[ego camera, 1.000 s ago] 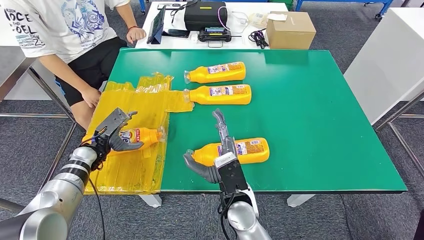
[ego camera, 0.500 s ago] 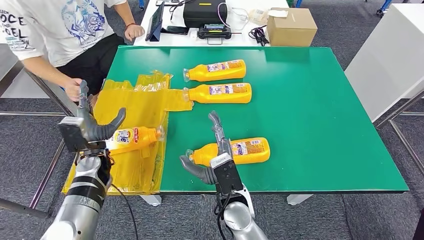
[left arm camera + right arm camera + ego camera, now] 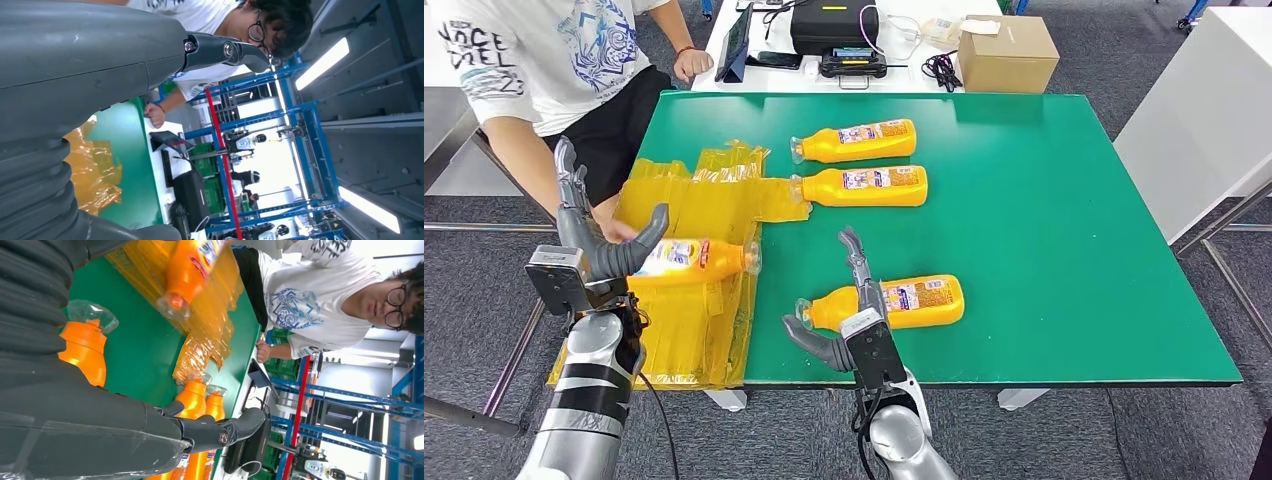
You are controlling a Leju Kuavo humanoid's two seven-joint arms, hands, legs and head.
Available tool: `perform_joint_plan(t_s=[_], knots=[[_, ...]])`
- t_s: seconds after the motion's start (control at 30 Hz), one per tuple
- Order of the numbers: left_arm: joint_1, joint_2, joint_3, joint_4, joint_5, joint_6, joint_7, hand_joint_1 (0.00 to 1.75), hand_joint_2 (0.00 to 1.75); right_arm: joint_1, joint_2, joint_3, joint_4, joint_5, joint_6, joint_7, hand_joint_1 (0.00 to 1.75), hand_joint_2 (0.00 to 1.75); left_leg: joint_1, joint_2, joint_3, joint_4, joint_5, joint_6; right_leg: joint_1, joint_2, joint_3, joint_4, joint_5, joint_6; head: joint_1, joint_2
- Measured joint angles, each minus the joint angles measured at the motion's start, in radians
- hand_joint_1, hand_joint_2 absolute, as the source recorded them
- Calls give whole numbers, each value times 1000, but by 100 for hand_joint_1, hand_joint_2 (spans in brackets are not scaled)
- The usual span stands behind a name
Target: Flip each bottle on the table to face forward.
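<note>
The left hand [image 3: 594,250] is open and raised clear of one bottle [image 3: 692,259] (label up); the right hand [image 3: 839,325], fingers spread, is held high above the front-edge bottle [image 3: 894,301], unturned.

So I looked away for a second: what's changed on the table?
The left hand has turned upright, lifting clear of the bottle on the yellow plastic sheet. The right hand stays high above the near bottle; the two far bottles haven't moved.
</note>
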Motion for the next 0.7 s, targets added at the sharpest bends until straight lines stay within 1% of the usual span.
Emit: perform_joint_plan(t_s=[0.17,0.3,0.37,0.47,0.57,0.63,0.7], knots=[[4,0,-2,-11,-4,8,0,0,175,0,0,0,1,3,-1,0,0,175,0,0,0,0,0,0,0,0,0,0,0,0,0,0],[19,2,-39,-40,-23,95,0,0,175,-1,-8,0,2,60,-20,12,0,175,0,0,-1,0,0,0,0,0,-1,0,0,0,0,0],[33,2,-66,-56,-14,110,0,0,175,-3,-24,-1,2,117,-26,42,0,175,0,0,-1,0,0,0,0,0,-1,0,0,0,0,0],[59,-2,-84,-62,4,93,0,0,175,-6,-66,-16,2,233,-32,107,0,175,-1,0,-1,0,0,0,0,0,-1,0,0,0,0,0],[94,-4,-87,-61,0,67,0,0,175,-11,-119,-52,2,330,-28,166,0,175,-1,0,-1,0,0,1,-1,0,-1,-1,0,0,0,0],[122,-4,-88,-59,-16,36,0,0,175,-27,-163,-77,8,392,7,231,0,175,-2,0,-1,0,0,1,-1,0,-1,-1,0,0,0,0],[150,-8,-94,-52,-38,-4,0,0,175,-74,-211,-100,46,449,68,298,0,175,-2,1,-1,0,0,1,-1,0,-1,-1,1,1,0,0]])
